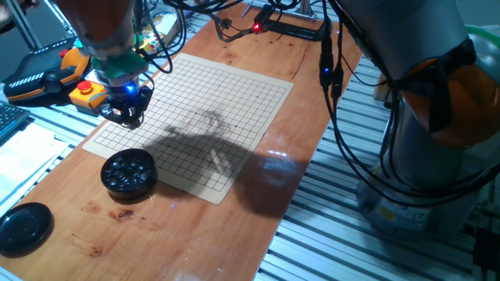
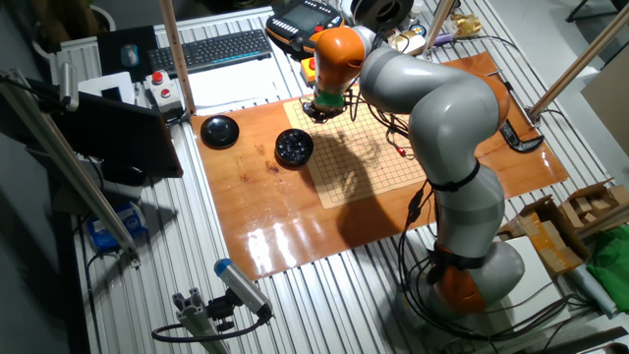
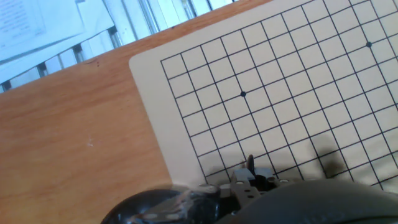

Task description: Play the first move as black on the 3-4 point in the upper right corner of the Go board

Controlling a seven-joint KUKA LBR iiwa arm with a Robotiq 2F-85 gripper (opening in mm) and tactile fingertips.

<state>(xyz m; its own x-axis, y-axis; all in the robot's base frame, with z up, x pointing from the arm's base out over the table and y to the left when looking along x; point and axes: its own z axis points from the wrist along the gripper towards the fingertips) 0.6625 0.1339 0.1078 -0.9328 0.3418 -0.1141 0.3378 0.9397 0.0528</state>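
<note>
The Go board (image 1: 211,117) lies on the wooden table and shows no stones. My gripper (image 1: 129,117) hangs low over the board's corner nearest the black bowl of stones (image 1: 129,172). Its dark fingers look close together, and I cannot tell whether a black stone sits between them. In the other fixed view the gripper (image 2: 319,113) is at the board's (image 2: 369,162) far left corner, above the bowl (image 2: 293,147). The hand view shows that corner of the board (image 3: 298,74) with a star point (image 3: 242,94). Blurred gripper parts (image 3: 249,180) fill its bottom edge.
The bowl's black lid (image 1: 23,228) lies at the table's near left. An orange-black pendant (image 1: 47,70) and a yellow stop button (image 1: 86,92) sit beyond the board's left edge. A black device with a red light (image 1: 289,27) and cables lie at the far end. The arm's base (image 2: 472,265) stands beside the table.
</note>
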